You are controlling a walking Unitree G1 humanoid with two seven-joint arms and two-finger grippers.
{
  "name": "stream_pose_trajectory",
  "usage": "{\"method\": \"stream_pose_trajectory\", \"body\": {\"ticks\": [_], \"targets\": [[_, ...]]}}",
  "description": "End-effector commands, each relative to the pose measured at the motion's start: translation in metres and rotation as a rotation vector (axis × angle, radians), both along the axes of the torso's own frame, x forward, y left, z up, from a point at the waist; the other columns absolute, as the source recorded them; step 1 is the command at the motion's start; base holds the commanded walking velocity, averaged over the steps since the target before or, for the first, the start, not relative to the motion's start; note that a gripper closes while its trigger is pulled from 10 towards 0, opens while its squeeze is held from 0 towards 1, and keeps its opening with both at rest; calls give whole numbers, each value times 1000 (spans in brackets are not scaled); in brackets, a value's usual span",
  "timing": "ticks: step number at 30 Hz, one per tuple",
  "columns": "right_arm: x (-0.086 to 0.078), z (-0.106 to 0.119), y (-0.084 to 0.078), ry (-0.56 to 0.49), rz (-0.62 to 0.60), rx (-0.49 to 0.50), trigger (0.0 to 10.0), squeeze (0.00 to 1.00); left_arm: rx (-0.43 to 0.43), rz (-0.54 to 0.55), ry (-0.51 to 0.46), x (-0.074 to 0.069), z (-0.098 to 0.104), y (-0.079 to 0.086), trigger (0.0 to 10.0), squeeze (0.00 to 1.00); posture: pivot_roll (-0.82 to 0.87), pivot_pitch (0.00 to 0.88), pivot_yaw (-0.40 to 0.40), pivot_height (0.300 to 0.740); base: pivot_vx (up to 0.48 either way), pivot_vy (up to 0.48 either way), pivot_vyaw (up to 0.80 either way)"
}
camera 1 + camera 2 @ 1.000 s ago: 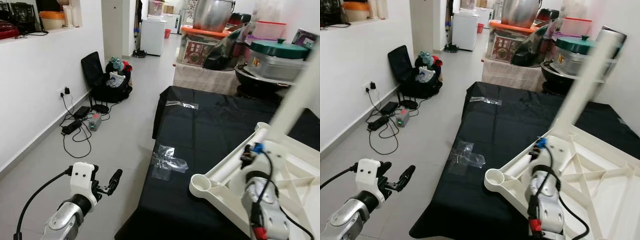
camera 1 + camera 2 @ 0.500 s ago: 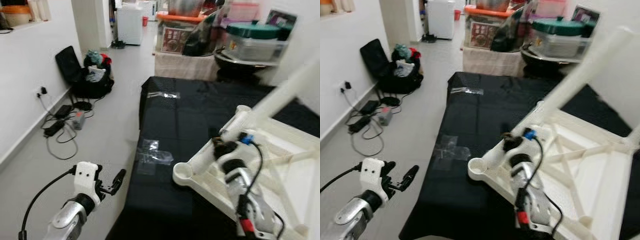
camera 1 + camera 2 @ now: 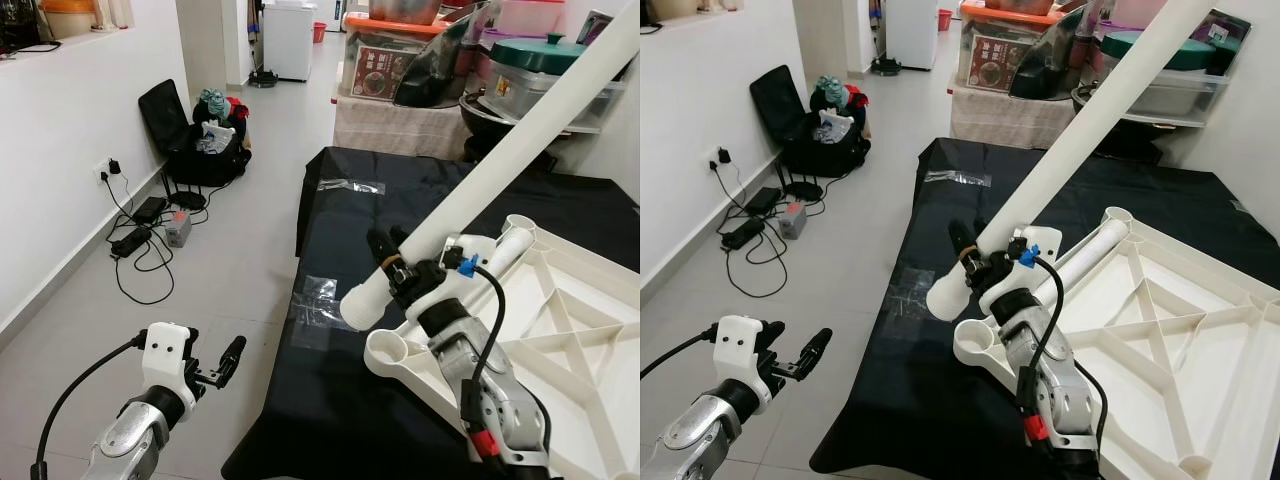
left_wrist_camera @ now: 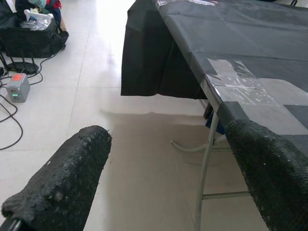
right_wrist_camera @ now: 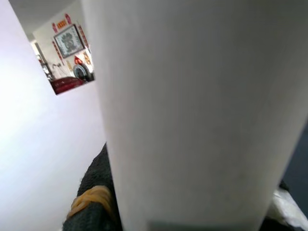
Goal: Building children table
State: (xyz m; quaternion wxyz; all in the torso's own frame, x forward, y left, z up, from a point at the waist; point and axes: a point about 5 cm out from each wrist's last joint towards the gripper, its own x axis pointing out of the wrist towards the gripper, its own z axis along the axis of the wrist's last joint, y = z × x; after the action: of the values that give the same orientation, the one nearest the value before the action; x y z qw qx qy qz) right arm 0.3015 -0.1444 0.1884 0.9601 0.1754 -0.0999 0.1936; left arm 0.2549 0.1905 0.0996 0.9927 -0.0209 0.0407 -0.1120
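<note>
The right tool (image 3: 975, 262) is clamped round the lower end of a long white table leg (image 3: 1080, 130), which slants up and away over the black-covered tabletop (image 3: 400, 210), its open end hanging just above the corner socket (image 3: 387, 347) of the upturned white children's table frame (image 3: 1160, 340) lying on that tabletop. The left tool (image 3: 215, 368) hovers high over the grey floor (image 3: 250, 250) beside the tabletop's edge, fingers (image 4: 72, 173) spread wide and holding nothing. Clear tape patches (image 3: 318, 295) sit on the cloth near the socket.
</note>
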Motion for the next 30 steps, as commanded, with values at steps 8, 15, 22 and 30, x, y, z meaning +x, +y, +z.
{"method": "stream_pose_trajectory", "body": {"ticks": [8,15,22,30], "targets": [[0,-23,-19,47,-51,-69,10000,0,-1,-4,5,2,-2,-3,10000,0,136,0,-98,740,0,0,0],[-4,-35,-18,64,-44,-119,10000,0,8,-16,4,3,-1,-2,10000,0,133,0,-92,740,0,0,0],[-3,-39,-18,55,-48,-171,10000,0,9,-39,4,4,-2,-5,10000,0,124,0,-81,740,0,0,0],[-5,-54,-20,89,-80,-243,10000,0,9,-46,10,2,-4,-6,10000,0,126,0,-84,740,0,0,0]]}}
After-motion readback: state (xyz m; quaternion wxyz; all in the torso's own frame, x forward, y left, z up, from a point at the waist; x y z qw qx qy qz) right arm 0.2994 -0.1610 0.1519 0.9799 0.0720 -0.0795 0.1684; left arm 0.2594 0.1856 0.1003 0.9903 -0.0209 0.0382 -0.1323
